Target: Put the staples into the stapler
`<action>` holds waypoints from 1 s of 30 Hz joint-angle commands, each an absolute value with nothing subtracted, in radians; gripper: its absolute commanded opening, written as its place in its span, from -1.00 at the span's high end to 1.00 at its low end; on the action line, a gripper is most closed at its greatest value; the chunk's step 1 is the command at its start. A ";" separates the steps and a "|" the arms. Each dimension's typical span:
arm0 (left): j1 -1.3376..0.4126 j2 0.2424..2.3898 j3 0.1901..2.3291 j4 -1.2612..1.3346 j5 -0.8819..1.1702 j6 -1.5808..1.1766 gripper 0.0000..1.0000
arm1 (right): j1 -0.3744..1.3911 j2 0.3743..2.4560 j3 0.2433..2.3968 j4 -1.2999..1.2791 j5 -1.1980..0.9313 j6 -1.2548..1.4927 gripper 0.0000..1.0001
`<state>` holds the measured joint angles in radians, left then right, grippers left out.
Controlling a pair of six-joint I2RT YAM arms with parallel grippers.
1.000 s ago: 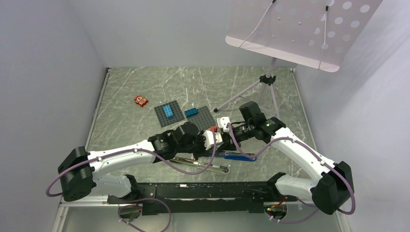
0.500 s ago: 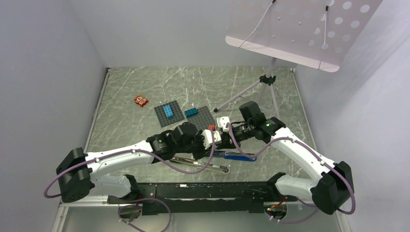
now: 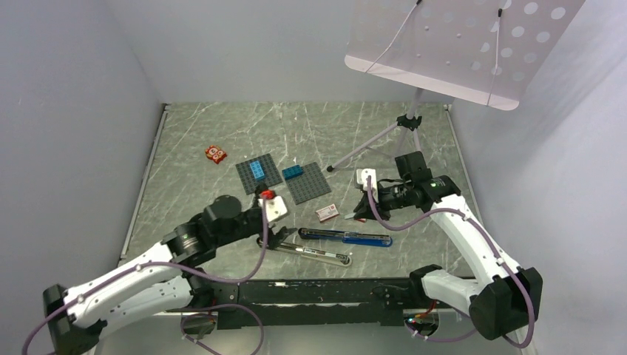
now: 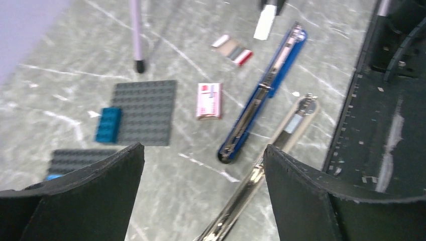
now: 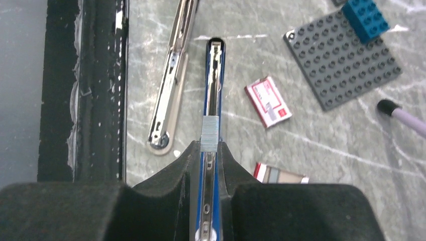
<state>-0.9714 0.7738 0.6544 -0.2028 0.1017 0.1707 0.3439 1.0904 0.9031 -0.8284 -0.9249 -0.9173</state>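
Right hand: pressed together on a short staple strip, held at the fingertips. Straight ahead of and under the hand runs the open channel of the blue stapler, lying on the worktop. The strip does not yet touch the rails. A separate silver stapler lies flat beside the channel, on the side toward the dark base rail. On the hand's other side sit the staple box and, closer to the fingers, the grey staple tray with its red end.

Left hand: spread wide, holding nothing, well apart from the stapler.

Handling, as judged: the strip is very light and stiff along its length, but only glued wire, so likely to snap if bent or pinched hard. The metal is smooth and could slide out of a loose grip. Best taken by the two flat sides near mid-length, legs down, with a modest squeeze, and kept in line with the channel.
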 commanded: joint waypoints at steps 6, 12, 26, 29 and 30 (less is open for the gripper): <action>-0.849 0.637 0.571 -0.170 0.109 0.287 -0.84 | 0.296 1.059 0.860 -0.944 -0.870 -1.020 0.72; -0.804 0.668 0.572 -0.185 0.157 0.290 -0.84 | 0.288 1.078 0.804 -0.879 -0.823 -0.997 0.71; -0.774 0.684 0.577 -0.190 0.214 0.285 -0.83 | 0.243 1.118 0.763 -0.896 -0.720 -1.082 0.69; -0.771 0.685 0.575 -0.189 0.221 0.284 -0.83 | 0.234 1.127 0.751 -0.892 -0.722 -1.100 0.69; -0.769 0.687 0.576 -0.189 0.224 0.283 -0.83 | 0.235 1.126 0.743 -0.889 -0.725 -1.105 0.69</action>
